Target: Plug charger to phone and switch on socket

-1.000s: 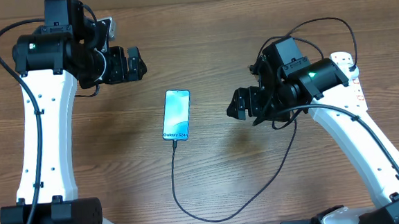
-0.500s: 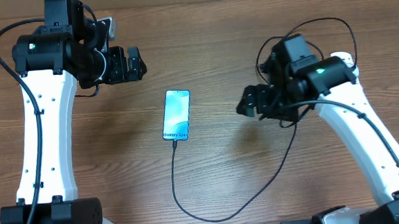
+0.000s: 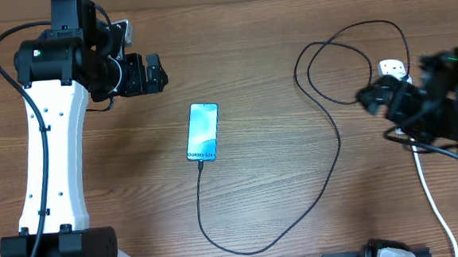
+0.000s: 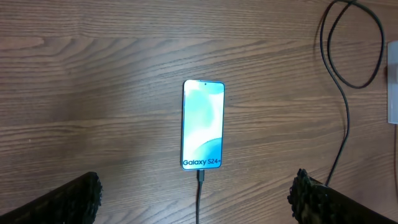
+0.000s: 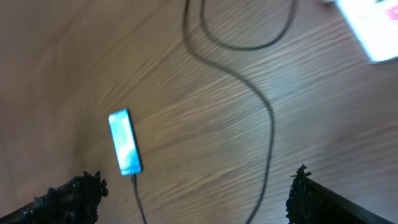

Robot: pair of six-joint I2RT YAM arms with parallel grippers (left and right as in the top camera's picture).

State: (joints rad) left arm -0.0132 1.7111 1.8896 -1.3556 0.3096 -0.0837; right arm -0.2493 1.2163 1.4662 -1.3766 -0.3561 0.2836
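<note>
The phone (image 3: 202,131) lies flat mid-table, its light blue screen up. It also shows in the left wrist view (image 4: 203,124) and the right wrist view (image 5: 125,150). The charger (image 3: 327,166) is a thin black cable; its tip sits in the phone's near end (image 4: 200,176) and it loops back right to the socket (image 3: 393,71), a white power strip partly hidden under my right arm. The socket's corner shows in the right wrist view (image 5: 373,28). My left gripper (image 3: 155,73) is open and empty, left of and behind the phone. My right gripper (image 3: 378,97) is open and empty by the socket.
The socket's thick white cord (image 3: 437,203) runs down the right side towards the front edge. The charger cable sweeps a wide loop across the front middle of the wooden table (image 3: 272,54). The left arm's white column (image 3: 51,147) stands at the left.
My right arm has swung from near the phone to the far right, over the socket. The left arm, the phone and the cable have not moved.
</note>
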